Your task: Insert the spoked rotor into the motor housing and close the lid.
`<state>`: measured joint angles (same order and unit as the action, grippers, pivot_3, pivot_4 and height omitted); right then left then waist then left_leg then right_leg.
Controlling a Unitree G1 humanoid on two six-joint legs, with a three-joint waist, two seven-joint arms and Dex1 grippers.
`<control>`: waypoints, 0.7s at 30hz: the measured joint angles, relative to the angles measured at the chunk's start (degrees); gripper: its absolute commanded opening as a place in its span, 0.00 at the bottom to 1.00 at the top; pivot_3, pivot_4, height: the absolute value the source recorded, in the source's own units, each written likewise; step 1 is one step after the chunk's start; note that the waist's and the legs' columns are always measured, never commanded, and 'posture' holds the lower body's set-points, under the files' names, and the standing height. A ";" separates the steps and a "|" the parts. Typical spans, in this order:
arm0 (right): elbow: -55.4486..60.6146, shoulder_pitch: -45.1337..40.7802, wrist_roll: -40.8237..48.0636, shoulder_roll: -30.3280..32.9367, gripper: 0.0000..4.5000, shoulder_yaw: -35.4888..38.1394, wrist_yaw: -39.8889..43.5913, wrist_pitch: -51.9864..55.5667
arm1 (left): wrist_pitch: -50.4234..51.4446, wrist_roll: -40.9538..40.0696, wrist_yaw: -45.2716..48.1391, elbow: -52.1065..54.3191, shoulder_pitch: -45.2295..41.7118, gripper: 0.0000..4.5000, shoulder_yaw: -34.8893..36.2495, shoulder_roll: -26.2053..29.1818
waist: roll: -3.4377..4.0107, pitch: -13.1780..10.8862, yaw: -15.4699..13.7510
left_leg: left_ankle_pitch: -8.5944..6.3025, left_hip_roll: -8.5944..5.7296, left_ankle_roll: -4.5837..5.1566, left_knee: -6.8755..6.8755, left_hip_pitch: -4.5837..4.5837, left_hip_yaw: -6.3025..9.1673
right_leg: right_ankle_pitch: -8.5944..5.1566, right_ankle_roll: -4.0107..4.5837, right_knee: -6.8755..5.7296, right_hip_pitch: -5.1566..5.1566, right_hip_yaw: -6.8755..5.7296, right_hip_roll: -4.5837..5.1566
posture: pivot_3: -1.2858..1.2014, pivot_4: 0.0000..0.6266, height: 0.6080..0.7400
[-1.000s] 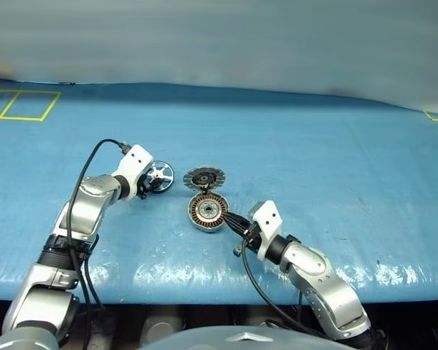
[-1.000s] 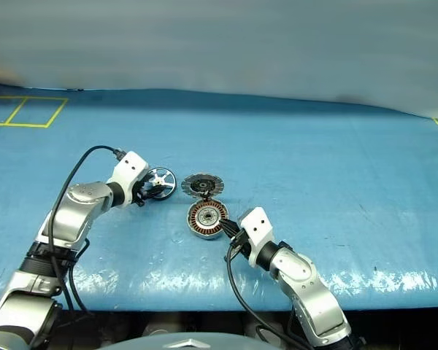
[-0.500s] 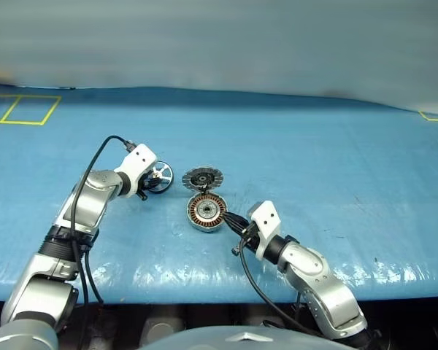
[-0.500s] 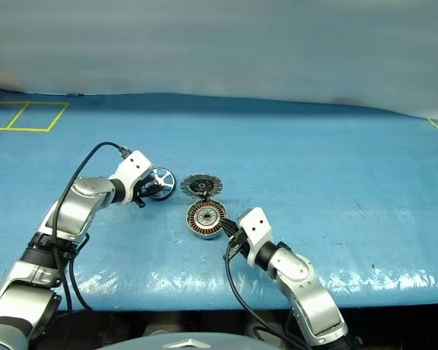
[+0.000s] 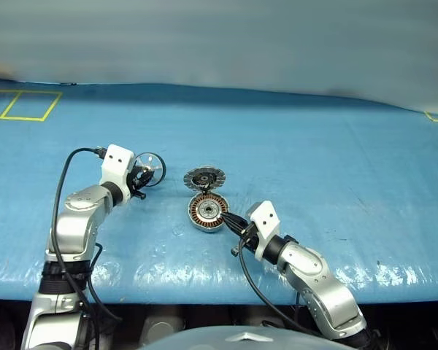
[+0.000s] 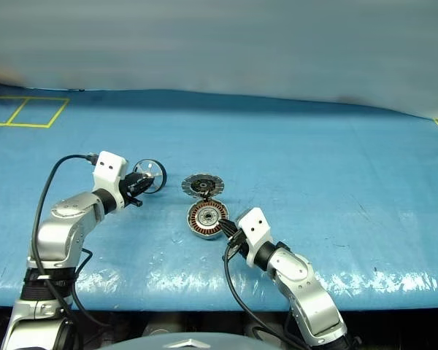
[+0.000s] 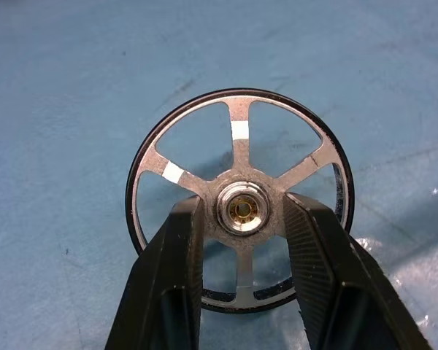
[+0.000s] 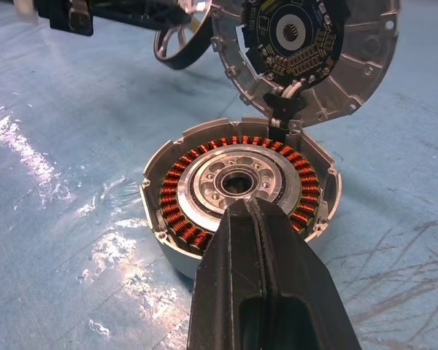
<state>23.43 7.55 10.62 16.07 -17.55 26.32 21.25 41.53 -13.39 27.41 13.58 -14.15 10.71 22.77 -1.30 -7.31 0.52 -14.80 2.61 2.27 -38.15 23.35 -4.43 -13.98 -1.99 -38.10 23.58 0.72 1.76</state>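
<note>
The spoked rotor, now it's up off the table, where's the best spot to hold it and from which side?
By the hub. The left gripper already pinches the spoked rotor there, its fingers reaching in front of the spokes from one flat face. That seems best: the thin black rim stays free to drop into the motor housing.

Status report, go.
Left gripper shut on spoked rotor, lifted. Right gripper shut at motor housing. Lid open; nothing in the way.
</note>
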 measured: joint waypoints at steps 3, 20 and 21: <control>-0.01 -0.02 0.00 0.05 0.00 -0.01 0.07 0.00 | -2.48 -4.13 0.06 4.67 0.10 0.29 3.04 -1.66 | 0.00 0.00 0.01 | 0.00 -0.01 0.00 -0.02 0.05 0.02 | 0.01 -0.01 0.03 0.02 0.00 -0.02 | 0.52 0.24 1.00; -5.28 5.48 0.02 -0.74 0.00 2.95 1.46 -15.84 | -3.63 -16.75 16.61 15.27 8.74 0.29 -8.61 9.66 | 0.02 -0.02 0.10 | 0.00 -0.02 0.01 -0.02 -0.06 -0.03 | -0.17 0.28 0.04 -0.06 0.02 -0.17 | 0.52 0.24 1.00; -6.11 6.08 0.05 -0.93 0.00 3.07 1.68 -17.16 | -3.10 -16.25 16.47 15.60 8.68 0.29 -10.31 10.44 | 0.02 -0.02 0.09 | 0.00 -0.02 0.01 -0.01 -0.06 -0.03 | -0.17 0.28 0.04 -0.06 0.02 -0.17 | 0.52 0.24 1.00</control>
<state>17.32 13.63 10.67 15.13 -14.49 28.01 4.09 38.43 -29.64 43.88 29.18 -5.47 0.40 33.21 -1.28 -7.33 0.61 -14.79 2.60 2.29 -38.16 23.29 -4.46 -14.15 -1.71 -38.05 23.53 0.74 1.59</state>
